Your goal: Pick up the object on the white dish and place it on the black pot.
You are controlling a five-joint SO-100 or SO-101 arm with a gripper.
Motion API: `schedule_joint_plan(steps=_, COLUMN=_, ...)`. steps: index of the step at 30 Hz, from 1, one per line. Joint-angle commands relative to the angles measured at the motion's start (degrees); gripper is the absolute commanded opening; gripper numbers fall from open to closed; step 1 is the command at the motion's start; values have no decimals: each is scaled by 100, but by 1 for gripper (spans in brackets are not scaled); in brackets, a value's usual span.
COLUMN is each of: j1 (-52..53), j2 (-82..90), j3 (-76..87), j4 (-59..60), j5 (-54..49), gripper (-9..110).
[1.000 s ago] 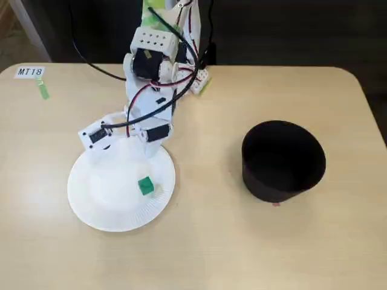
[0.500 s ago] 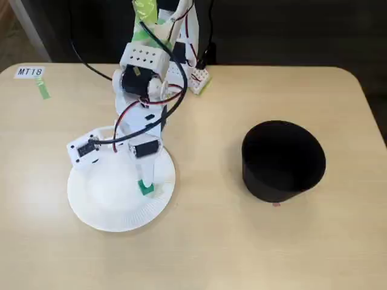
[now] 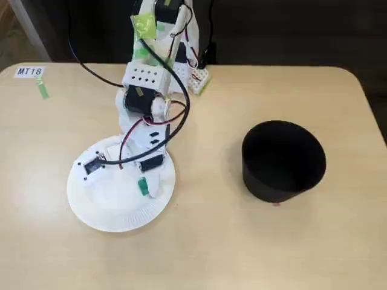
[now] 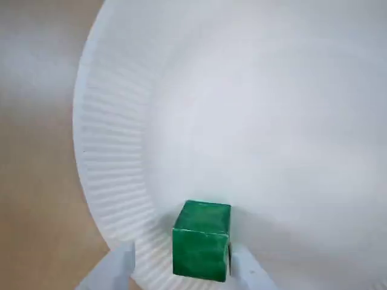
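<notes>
A small green cube (image 4: 201,240) sits on the white paper plate (image 4: 254,121), near its ribbed rim. My gripper (image 4: 184,269) is low over the plate with the cube between its white fingertips (image 4: 115,269). The jaws are open: the left finger stands clear of the cube and the right one is close beside it. In the fixed view the cube (image 3: 143,186) shows at the tip of the gripper (image 3: 149,185), on the right part of the plate (image 3: 103,205). The black pot (image 3: 283,160) stands upright to the right, well apart from the plate.
The arm's base (image 3: 160,36) stands at the table's back edge with black and red cables hanging by it. A label with green tape (image 3: 33,75) lies at the back left. Bare tan tabletop (image 3: 205,241) lies between plate and pot.
</notes>
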Motion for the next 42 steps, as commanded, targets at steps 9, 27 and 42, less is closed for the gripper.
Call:
schedule_joint_plan(steps=9, j1=211, j2=-123, j3=-439, j4=-18, j5=360, gripper=18)
schedule_joint_plan(steps=27, j1=-62, j2=369, j3=-905, j4=571, j5=439, gripper=0)
schedule_joint_plan(steps=42, j1=-2522, j2=3832, j3=-686, j4=-1573, j5=2188, gripper=0)
